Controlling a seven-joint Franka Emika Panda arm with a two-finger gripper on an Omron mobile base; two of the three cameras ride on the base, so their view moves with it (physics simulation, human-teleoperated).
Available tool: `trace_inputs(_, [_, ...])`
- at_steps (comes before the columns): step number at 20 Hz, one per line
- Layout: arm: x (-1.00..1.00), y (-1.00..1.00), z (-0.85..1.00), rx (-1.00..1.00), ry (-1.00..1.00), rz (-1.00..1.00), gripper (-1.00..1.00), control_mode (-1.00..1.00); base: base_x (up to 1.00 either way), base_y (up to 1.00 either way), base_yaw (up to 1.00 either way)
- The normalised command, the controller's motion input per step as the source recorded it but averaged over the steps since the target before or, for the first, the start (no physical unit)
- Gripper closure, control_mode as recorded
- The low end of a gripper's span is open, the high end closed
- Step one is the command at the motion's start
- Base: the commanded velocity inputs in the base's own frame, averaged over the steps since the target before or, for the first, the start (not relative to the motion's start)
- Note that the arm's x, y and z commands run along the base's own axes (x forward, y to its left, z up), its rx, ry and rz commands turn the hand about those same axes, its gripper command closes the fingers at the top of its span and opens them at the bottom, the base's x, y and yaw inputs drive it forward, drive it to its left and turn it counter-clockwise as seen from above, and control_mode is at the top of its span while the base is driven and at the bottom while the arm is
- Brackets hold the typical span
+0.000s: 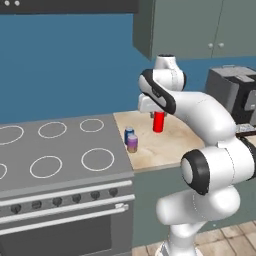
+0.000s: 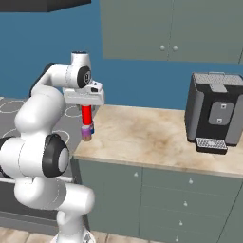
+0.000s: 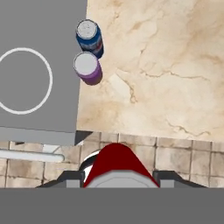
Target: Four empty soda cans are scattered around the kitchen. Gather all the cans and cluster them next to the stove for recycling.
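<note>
Red soda can [image 3: 114, 164]: nearest item in the hand view, seated between the finger tips with its silver top toward the lens. In the left base view it hangs upright under the gripper [image 1: 158, 116], lifted off the marble; in the right base view its lower end sits just above the purple can.

Stove [image 1: 60, 150]: wide grey cooktop with white ring burner marks, a row of dark knobs along the front, an oven handle bar below. Its right edge meets the counter.

Counter [image 2: 152, 137]: beige marble top over grey-green cabinet fronts with small round pulls. Tan floor tiles show beyond its front edge in the hand view.

Wall cabinets [image 2: 171, 28]: grey-green, two doors with round knobs, mounted on the deep blue wall.

Coffee machine [image 2: 214, 113]: black body, grey top grille, drip tray at the front; stands at the right end of the counter, well apart from the cans.

Gripper: white hand, pointing down, fingers pinched on the red soda can.

Blue soda can [image 3: 90, 37]: upright on the marble, just beside the stove edge, silver top.

Purple soda can [image 3: 87, 68]: upright, touching or nearly touching the blue one, on the side nearer the counter front, likewise at the stove edge.
</note>
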Motion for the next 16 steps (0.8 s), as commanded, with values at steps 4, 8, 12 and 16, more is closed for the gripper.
trace_inputs(4, [0.00, 0.00, 0.00, 0.00, 0.00, 0.00, 1.00, 1.00, 0.55, 0.41, -0.01])
trace_inputs(8, [0.00, 0.00, 0.00, 0.00, 0.00, 0.00, 1.00, 1.00, 0.23, 0.21, 0.00])
trace_inputs(12, [0.00, 0.00, 0.00, 0.00, 0.00, 0.00, 1.00, 1.00, -0.02, 0.00, 0.00])
trace_inputs(16, [-0.06, 0.00, -0.08, 0.00, 0.01, 0.00, 1.00, -1.00, -0.03, 0.00, 0.00])
